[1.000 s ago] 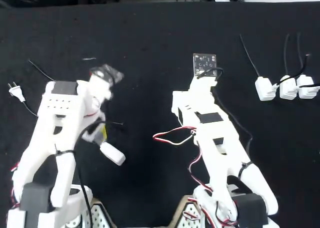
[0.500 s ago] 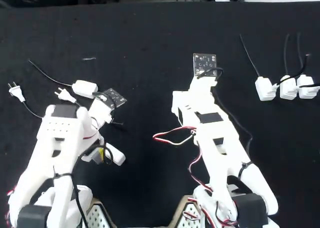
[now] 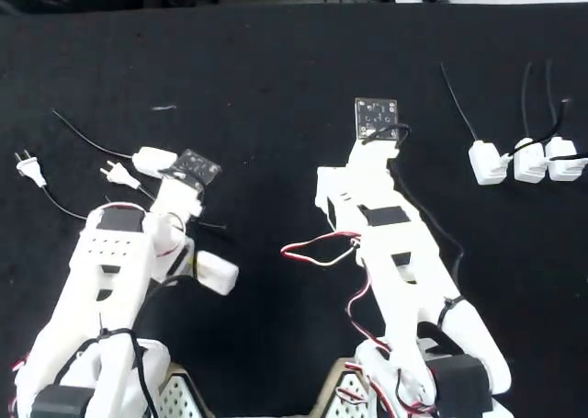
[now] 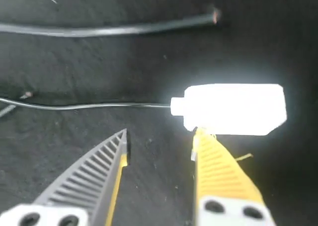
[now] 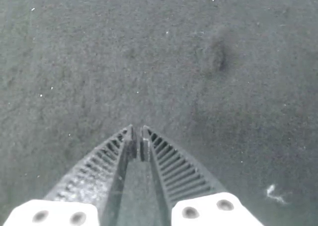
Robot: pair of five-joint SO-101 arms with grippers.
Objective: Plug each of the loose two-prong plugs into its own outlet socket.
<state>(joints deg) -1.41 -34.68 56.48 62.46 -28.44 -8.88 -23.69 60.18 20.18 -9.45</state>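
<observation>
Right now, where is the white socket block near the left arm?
In the high view, the white socket block lies on the left side of the table, just to the right of the open left gripper.

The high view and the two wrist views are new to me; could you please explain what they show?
The high view looks down on a black cloth-covered table with two white robot arms side by side. Each wrist view comes from a camera on one arm, looking along its gripper. The left gripper is open and holds nothing, close by a white outlet block on a thin black cable. The right gripper is shut and empty above the cloth. Two loose white two-prong plugs lie at the table's left. Three more white blocks with black cables sit at its right.
</observation>
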